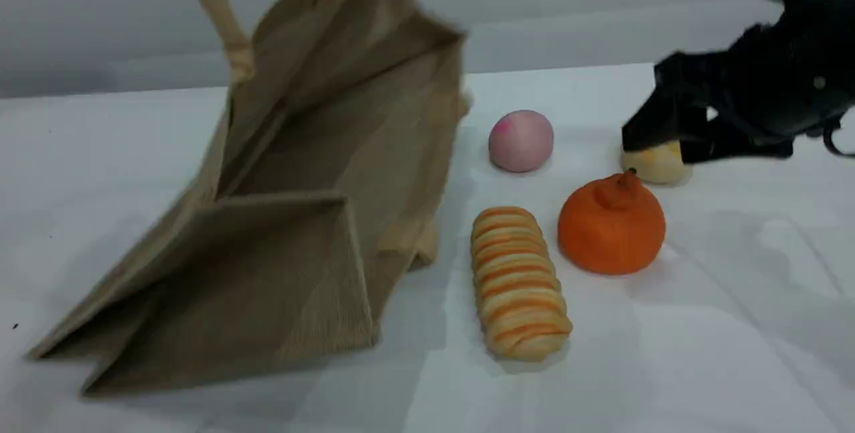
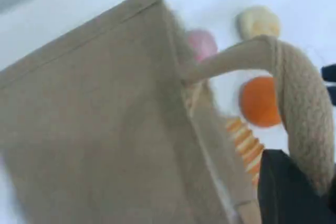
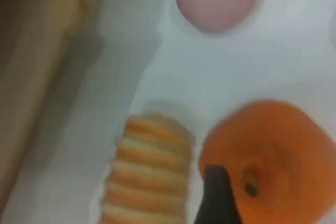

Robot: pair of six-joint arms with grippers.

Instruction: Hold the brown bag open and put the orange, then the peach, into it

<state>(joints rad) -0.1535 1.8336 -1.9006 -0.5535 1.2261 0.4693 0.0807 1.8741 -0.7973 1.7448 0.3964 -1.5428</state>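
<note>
Left gripper clamped on the handle, lifting the brown bag so its mouth gaped; right gripper spread, empty, above the orange; peach beyond the orange, both right of the bag

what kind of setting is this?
Likely a lab test bench, not a home: bare white table against a plain grey wall, toy food such as the orange and peach, and a jute bag.

Your scene view looks down slantwise across the table. Both wrist views sit close above it, sharing the orange and striped loaf.
</note>
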